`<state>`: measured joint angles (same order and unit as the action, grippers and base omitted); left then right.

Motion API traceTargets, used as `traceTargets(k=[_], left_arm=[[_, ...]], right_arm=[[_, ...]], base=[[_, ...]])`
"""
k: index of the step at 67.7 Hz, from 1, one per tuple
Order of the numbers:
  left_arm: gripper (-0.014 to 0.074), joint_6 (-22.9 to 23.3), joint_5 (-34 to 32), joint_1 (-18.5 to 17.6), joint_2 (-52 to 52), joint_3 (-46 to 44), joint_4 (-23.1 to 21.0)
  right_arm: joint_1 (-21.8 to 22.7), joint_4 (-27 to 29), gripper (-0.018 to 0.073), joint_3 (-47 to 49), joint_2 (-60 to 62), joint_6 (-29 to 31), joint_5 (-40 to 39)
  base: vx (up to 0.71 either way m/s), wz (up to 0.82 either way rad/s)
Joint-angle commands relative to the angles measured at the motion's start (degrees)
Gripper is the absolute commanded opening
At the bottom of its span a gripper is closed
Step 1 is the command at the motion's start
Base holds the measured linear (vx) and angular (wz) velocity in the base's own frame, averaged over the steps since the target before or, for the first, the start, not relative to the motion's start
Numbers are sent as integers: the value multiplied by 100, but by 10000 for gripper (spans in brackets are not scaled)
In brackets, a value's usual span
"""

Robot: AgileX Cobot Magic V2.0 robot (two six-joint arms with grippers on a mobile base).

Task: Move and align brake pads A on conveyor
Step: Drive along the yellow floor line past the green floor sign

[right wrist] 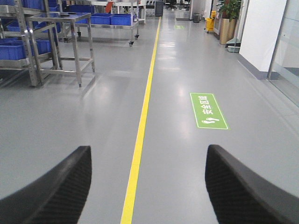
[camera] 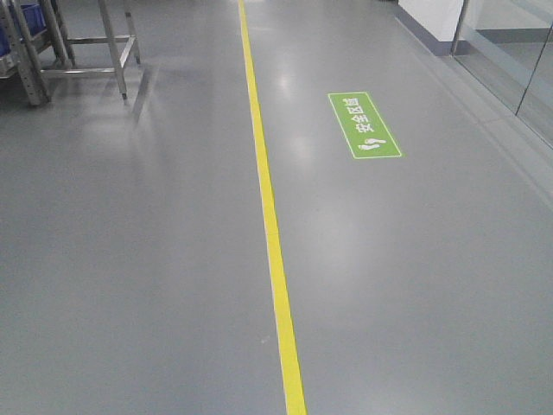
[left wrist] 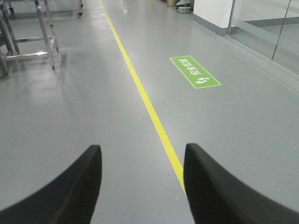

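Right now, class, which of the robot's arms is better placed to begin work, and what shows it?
Neither. The left gripper and right gripper are both open, empty and aimed along the floor by the yellow line. No pads or conveyor show, so the base likely must drive first.

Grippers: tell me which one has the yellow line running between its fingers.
The right gripper: the yellow line passes through its open gap. At the left gripper, the line disappears behind one finger instead.
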<state>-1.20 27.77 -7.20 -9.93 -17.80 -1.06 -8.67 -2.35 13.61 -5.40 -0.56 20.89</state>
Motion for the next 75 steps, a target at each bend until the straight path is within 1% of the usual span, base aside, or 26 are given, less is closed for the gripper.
traceTargets(k=[1,35,75], left_arm=[[391,11,-398,-23,-61,-137,-18],[391,11,-398,-23,-61,-137,-18],[391,11,-398,-23,-61,-137,-18]], right_arm=[[2,-35,488,155,-86,56,-448],[2,-35,488,155,-86,56,-448],[2,-35,488,155,-86,56,-448]], base=[[35,-10],[47,2],[56,1]])
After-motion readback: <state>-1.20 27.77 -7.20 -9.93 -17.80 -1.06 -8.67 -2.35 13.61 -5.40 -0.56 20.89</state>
